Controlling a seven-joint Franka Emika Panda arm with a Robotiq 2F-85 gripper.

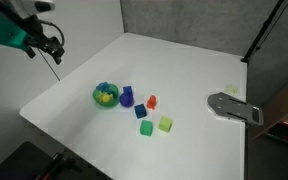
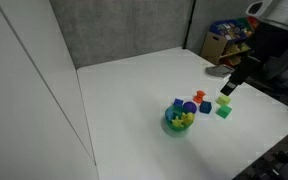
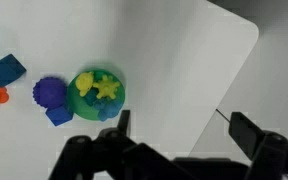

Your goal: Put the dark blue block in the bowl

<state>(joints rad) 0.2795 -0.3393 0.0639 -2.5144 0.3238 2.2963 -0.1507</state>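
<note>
The dark blue block [image 1: 140, 111] lies on the white table, apart from the bowl; it also shows in the other exterior view [image 2: 205, 106] and at the wrist view's left edge [image 3: 4, 70]. The small green-teal bowl [image 1: 105, 95] [image 2: 179, 121] [image 3: 97, 95] holds yellow-green and blue pieces. A round purple ball and a small blue block [image 1: 127, 97] [image 3: 51, 92] lie right beside the bowl. My gripper [image 1: 52, 50] [image 2: 229, 88] [image 3: 184, 125] is open and empty. It hangs high above the table, well away from the block and the bowl.
A red-orange piece [image 1: 152, 101] and two green cubes [image 1: 146, 128] [image 1: 165, 124] lie near the dark blue block. A grey flat object [image 1: 234, 107] lies at the table's edge. The white table [image 1: 184, 70] ends some way from the bowl. A shelf with clutter [image 2: 229, 40] stands behind.
</note>
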